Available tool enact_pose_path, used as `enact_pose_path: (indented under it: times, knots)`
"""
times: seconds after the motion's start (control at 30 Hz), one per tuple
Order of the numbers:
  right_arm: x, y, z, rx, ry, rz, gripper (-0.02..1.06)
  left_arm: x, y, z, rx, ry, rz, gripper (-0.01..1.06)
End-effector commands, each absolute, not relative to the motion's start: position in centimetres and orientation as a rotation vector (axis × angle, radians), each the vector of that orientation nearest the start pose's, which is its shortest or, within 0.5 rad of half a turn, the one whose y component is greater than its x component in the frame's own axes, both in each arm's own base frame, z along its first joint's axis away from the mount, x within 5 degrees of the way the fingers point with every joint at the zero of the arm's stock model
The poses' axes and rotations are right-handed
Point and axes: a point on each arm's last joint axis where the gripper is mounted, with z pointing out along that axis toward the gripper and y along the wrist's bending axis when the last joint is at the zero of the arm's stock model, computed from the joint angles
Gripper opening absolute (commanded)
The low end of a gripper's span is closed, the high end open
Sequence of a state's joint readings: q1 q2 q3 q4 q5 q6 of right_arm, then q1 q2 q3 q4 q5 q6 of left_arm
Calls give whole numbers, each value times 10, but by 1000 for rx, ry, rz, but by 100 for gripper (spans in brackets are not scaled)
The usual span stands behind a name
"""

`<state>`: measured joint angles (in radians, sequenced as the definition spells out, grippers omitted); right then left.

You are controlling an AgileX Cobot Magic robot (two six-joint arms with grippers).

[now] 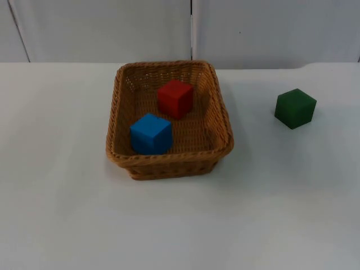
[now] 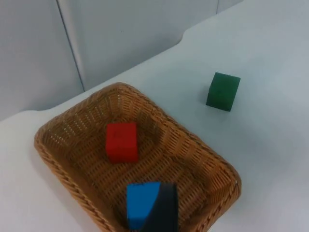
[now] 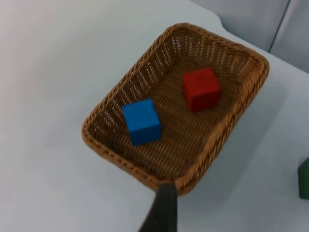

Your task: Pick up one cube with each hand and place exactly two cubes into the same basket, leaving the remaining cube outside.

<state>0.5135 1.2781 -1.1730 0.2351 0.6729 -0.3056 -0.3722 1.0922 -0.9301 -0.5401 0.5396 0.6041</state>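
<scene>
A woven wicker basket (image 1: 114, 118) stands in the middle of the white table. Inside it lie a red cube (image 1: 175, 98) toward the back and a blue cube (image 1: 151, 134) toward the front left. A green cube (image 1: 295, 108) rests on the table to the basket's right, well apart from it. My left gripper (image 2: 161, 212) is up in the air, away from the basket (image 2: 195, 137), with the red cube (image 2: 121, 141) and green cube (image 2: 223, 91) beyond. My right gripper (image 3: 163, 210) hovers in the air away from the basket, holding nothing; blue cube (image 3: 141, 121) and red cube (image 3: 201, 88) lie inside.
The grey partition wall (image 1: 112, 28) closes off the table's back edge. White table surface (image 1: 180, 225) spreads around the basket on all sides. An edge of the green cube (image 3: 304, 179) appears in the right wrist view.
</scene>
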Motion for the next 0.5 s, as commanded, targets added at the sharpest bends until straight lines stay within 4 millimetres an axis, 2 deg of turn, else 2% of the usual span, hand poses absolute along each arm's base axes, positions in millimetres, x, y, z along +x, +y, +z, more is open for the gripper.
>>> enact_pose_path:
  times: [0.0,0.17,0.2,0.37,0.47]
  knots:
    - [222,140,365,-765,2104,377,73,197,-102,348,664,1999,-422,77]
    - [190,122,367,-753,2064,385,73,177,-94,344,641,1982,-432,77]
    - [190,122,367,-753,2064,385,73,177,-94,344,641,1982,-432,77]
    - [159,105,371,-740,2019,395,73,154,-85,341,622,1960,-446,77]
    - [147,98,370,-735,1999,397,73,144,-82,342,632,1952,-455,77]
